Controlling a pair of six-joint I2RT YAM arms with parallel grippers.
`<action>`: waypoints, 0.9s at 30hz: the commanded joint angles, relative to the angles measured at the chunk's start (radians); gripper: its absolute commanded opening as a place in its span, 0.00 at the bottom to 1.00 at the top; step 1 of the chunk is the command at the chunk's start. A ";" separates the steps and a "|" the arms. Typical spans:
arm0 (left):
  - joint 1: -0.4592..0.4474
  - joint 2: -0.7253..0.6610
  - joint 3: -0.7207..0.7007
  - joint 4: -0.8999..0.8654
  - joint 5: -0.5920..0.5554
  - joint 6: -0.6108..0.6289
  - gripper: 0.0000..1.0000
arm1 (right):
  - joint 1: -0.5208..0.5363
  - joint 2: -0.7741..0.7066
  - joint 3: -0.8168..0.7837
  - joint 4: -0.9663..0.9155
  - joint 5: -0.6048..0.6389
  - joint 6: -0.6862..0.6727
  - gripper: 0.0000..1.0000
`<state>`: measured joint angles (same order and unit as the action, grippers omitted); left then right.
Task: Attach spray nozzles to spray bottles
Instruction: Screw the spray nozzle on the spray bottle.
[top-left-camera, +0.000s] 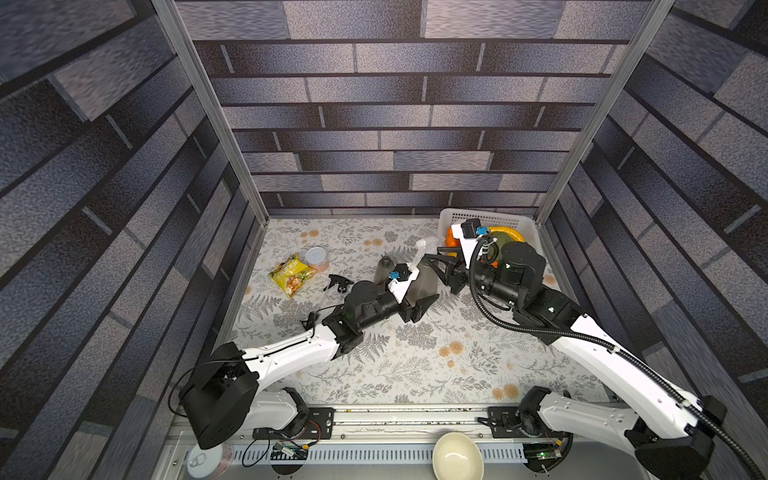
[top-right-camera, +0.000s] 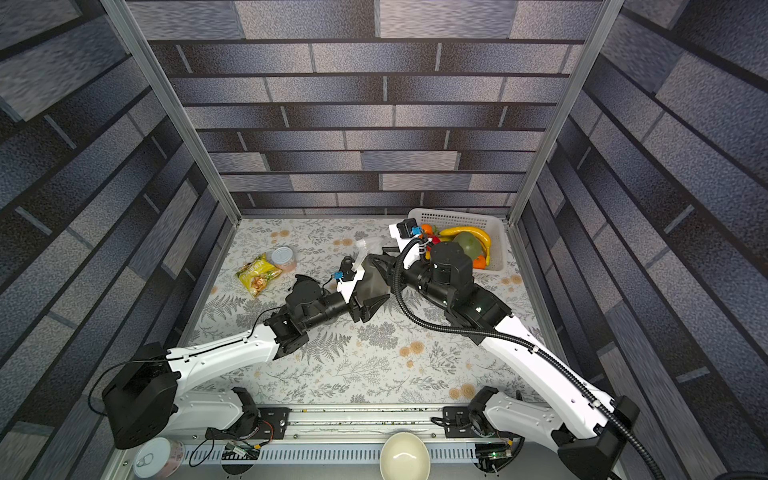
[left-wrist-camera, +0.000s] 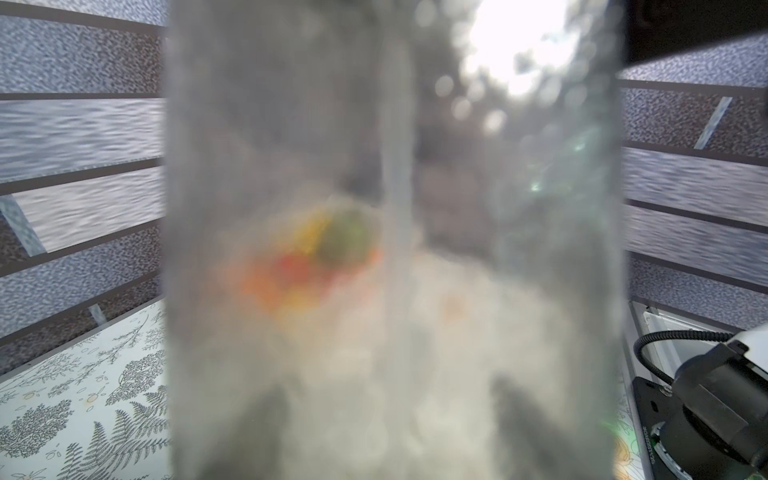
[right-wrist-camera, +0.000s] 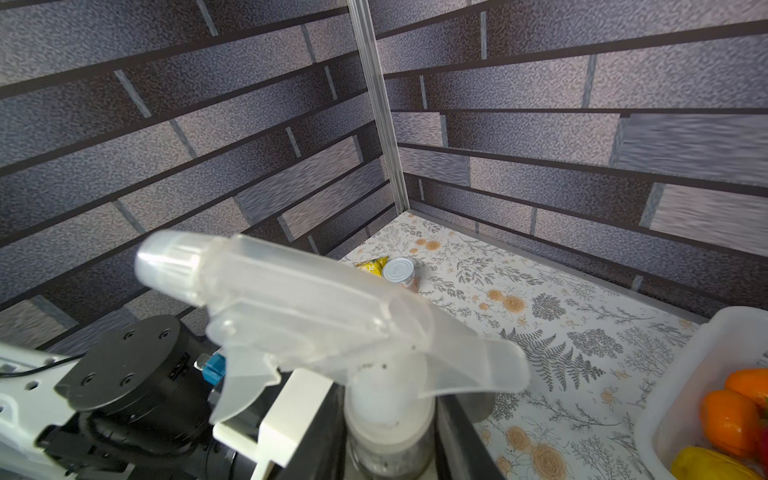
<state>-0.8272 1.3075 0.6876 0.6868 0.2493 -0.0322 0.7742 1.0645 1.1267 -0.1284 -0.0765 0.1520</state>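
Smoky grey plastic: the held bottle (left-wrist-camera: 291, 124) stands upright over the middle of the table (top-left-camera: 415, 365), nearer its far edge. I cannot tell whether its base rests on the cloth.
Left hold: the left gripper (top-left-camera: 420, 291) is closed across the bottle's body, clamping it.
Nozzle: the translucent white nozzle (right-wrist-camera: 316, 307) sits on the bottle's neck, its dip tube inside.
Right hold: the right gripper (right-wrist-camera: 390, 451) is nearly closed, jaws pressed on either side of the nozzle's collar, above the left hold.
Step in hand: probably screwing the collar down.
Doing it well: hold the bottle firm and plumb, turn only the collar, avoid cross-threading, and stop once snug.
Farther off: a spare bottle (top-left-camera: 384, 266), and a black nozzle (top-left-camera: 338, 282) lying loose toward the left edge.
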 joint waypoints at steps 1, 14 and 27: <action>-0.017 -0.011 0.068 0.103 -0.004 0.043 0.80 | 0.050 0.012 -0.044 -0.007 0.205 -0.009 0.19; -0.021 -0.004 0.064 0.124 -0.019 0.046 0.80 | 0.183 0.056 -0.107 0.120 0.476 0.063 0.18; -0.024 -0.003 0.039 0.152 -0.039 0.049 0.80 | 0.278 0.097 -0.070 0.122 0.680 0.058 0.22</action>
<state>-0.8272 1.3308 0.6930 0.6872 0.1711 -0.0303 1.0401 1.1339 1.0569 0.0792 0.5758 0.2058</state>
